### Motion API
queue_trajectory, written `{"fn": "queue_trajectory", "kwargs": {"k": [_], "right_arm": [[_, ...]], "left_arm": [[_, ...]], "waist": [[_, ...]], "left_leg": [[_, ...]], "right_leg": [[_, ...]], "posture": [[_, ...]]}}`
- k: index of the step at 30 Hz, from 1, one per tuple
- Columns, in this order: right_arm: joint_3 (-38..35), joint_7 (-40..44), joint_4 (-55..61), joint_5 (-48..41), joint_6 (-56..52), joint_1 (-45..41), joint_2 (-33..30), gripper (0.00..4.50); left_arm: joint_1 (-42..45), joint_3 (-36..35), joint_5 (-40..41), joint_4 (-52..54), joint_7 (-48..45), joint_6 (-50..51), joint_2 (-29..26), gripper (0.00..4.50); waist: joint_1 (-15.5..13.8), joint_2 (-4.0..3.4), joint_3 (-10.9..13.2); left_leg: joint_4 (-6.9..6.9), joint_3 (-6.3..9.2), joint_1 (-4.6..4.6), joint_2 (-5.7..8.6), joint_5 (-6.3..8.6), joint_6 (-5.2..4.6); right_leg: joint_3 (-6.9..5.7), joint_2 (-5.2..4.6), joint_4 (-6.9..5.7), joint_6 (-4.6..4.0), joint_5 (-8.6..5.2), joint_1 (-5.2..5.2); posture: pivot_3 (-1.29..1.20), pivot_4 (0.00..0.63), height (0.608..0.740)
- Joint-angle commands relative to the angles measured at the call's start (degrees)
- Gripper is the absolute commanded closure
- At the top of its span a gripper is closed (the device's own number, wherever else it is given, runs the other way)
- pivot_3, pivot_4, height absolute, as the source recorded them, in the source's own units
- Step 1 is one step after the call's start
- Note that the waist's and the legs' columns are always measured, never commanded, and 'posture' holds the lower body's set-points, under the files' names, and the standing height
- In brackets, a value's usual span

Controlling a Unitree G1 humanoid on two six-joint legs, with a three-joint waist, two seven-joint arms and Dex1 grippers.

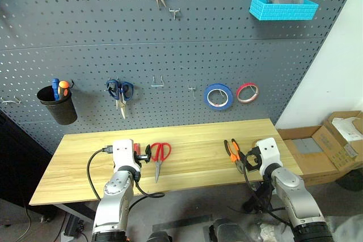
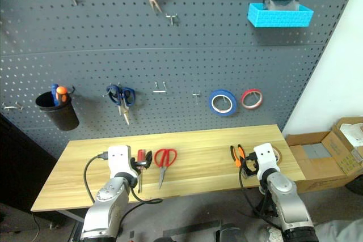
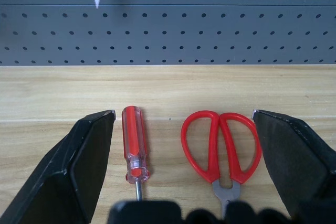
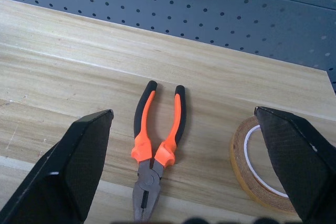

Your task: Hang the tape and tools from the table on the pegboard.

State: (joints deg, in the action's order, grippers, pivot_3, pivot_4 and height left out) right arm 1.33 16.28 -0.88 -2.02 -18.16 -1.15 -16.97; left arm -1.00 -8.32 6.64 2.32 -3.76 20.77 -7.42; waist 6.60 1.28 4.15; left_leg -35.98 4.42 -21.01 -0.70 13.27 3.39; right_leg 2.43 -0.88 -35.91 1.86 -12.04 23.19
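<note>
Tape (image 4: 251, 167), a yellow-tan roll, lies flat on the table (image 1: 193, 134) near its right end, just beside the orange-and-black pliers (image 4: 157, 150); the red-handled scissors (image 3: 220, 145) and the small red screwdriver (image 3: 133, 142) lie side by side toward the left. Both the left gripper (image 3: 184, 129) and the right gripper (image 4: 184, 124) hover above them with fingers spread wide, holding nothing. Behind stands the pegboard (image 1: 170, 49), hung with blue-handled scissors (image 1: 119, 92), a blue tape roll (image 1: 218, 96) and a red-pink roll (image 1: 247, 92).

We see red-handled scissors (image 1: 159, 155) and screwdriver (image 3: 133, 143) lying lower left on the table (image 1: 193, 134); orange-and-black pliers (image 4: 157, 150) and tan tape (image 4: 251, 169) lower right; the pegboard (image 1: 170, 55) above.
</note>
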Motion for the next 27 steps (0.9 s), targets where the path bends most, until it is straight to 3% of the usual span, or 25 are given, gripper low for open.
{"fn": "queue_trajectory", "kwargs": {"k": [1,27], "right_arm": [[-0.4,0.0,1.7,0.0,0.9,-1.2,0.1,0.00],[-1.1,0.7,-2.3,1.2,1.7,-3.6,-1.8,0.00]], "left_arm": [[0.4,-0.8,1.0,2.3,-1.1,-1.3,-0.6,0.01],[-0.4,-1.1,0.6,2.9,-1.5,-1.4,-1.1,0.01]], "waist": [[0.0,0.00,0.0],[0.1,0.02,0.4]], "left_leg": [[0.00,0.00,0.00,0.00,0.00,0.00],[-0.01,0.00,0.02,0.00,0.00,0.01]], "right_leg": [[0.00,0.00,0.00,0.00,0.00,0.00],[0.01,0.00,0.00,-0.03,-0.02,0.01]], "posture": [[-0.09,0.024,0.740],[-0.11,0.058,0.740]]}}
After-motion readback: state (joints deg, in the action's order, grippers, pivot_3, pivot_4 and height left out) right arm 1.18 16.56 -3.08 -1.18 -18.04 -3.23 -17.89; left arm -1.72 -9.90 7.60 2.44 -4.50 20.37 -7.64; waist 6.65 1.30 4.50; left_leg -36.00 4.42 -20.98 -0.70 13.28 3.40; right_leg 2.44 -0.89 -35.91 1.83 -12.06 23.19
